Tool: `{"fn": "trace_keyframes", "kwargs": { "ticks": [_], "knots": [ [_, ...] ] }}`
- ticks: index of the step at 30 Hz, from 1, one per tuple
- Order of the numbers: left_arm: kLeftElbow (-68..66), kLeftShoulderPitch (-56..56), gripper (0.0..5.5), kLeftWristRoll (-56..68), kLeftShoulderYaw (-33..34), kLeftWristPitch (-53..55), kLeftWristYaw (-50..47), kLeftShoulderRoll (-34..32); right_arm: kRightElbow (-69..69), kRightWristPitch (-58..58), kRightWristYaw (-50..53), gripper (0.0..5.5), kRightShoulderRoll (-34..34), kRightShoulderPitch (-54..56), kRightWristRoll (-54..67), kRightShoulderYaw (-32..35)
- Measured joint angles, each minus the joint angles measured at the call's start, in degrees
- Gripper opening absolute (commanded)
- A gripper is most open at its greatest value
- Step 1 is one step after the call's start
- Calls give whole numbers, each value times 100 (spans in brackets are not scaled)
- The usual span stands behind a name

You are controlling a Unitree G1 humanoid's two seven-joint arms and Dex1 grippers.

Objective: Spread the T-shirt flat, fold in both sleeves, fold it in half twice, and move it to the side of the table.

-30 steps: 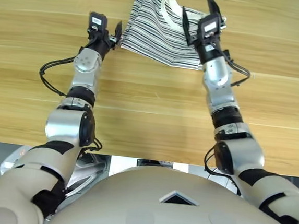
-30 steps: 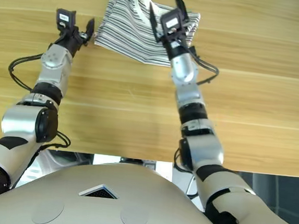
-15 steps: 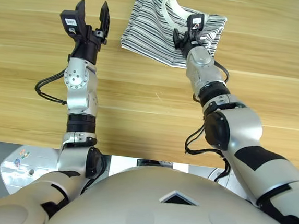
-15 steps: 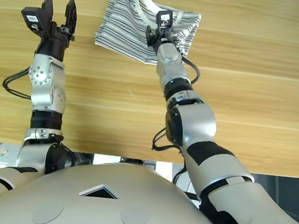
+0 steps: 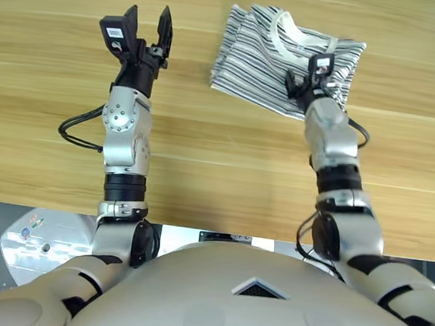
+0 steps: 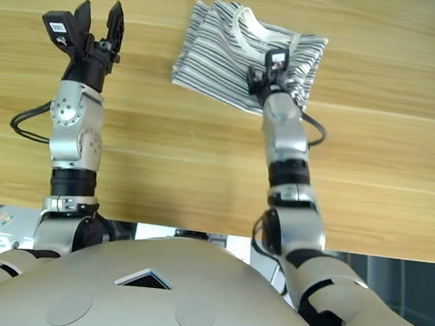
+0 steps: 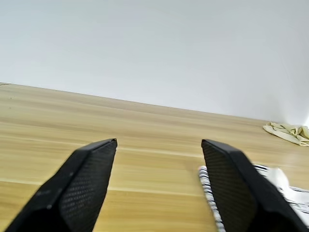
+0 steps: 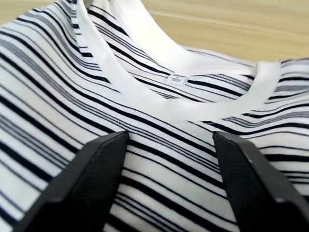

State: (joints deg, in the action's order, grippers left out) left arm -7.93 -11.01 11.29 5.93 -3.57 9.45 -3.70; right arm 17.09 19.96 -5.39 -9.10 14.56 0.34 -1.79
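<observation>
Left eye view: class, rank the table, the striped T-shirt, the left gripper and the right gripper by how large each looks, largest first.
1. table
2. striped T-shirt
3. left gripper, held up nearer the camera, so its lead over the next is unsure
4. right gripper, down at the shirt and seen end-on

a pale wooden table [image 5: 204, 146] lies evenly lit; a plain white wall [image 7: 154, 48] stands behind its far edge; dark grey floor [image 6: 413, 279] shows past the near edge
</observation>
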Motion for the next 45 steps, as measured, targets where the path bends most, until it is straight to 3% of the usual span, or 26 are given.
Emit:
{"fn": "trace_keyframes", "kwargs": {
  "ticks": [6, 12, 17, 19, 23, 25, 27, 32, 35, 40, 45],
  "knots": [
    [-354, -15, 326, -259, -323, 31, -31, 189, -3619, -155, -1206, 322, -2284, -2950, -1291, -1214],
    [-742, -31, 326, -408, -495, 25, -31, 261, -4015, -1245, -1725, 322, -3256, -3635, -1560, -1396],
    [-794, -9, 326, -612, -786, -394, 479, -9, -3642, -2439, -1659, 322, -2712, -3601, -592, -842],
    [-495, 89, 326, -531, -948, -934, 1245, -409, -3682, -2999, -1587, 322, -2226, -3340, 444, -279],
    [137, 689, 326, 52, -1658, -1976, 3213, -987, -3789, -3422, -2403, 322, -1875, -3397, 2306, 119],
    [257, 903, 326, 390, -2055, -2120, 4232, -1319, -3788, -3518, -3063, 322, -1863, -3519, 3188, 349],
    [102, 798, 326, 278, -2320, -2056, 4668, -1515, -3597, -3471, -3342, 322, -1768, -3457, 3859, 652],
    [-1198, -52, 326, -1453, -2971, -1591, 4193, -1548, -3018, -3221, -3354, 322, -1517, -2950, 4296, 1092],
    [-1756, -529, 326, -1888, -3207, -1735, 3841, -1351, -2847, -3144, -3341, 322, -1382, -2720, 4145, 1109],
    [-3373, -1591, 326, -2109, -2992, -1463, 2695, -488, -2308, -3189, -3264, 322, -1160, -2529, 3415, 1004],
    [-3813, -1686, 326, -1878, -2540, -1381, 2438, -408, -1515, -3531, -3202, 322, -1024, -2527, 2330, 722]
  ]
}}
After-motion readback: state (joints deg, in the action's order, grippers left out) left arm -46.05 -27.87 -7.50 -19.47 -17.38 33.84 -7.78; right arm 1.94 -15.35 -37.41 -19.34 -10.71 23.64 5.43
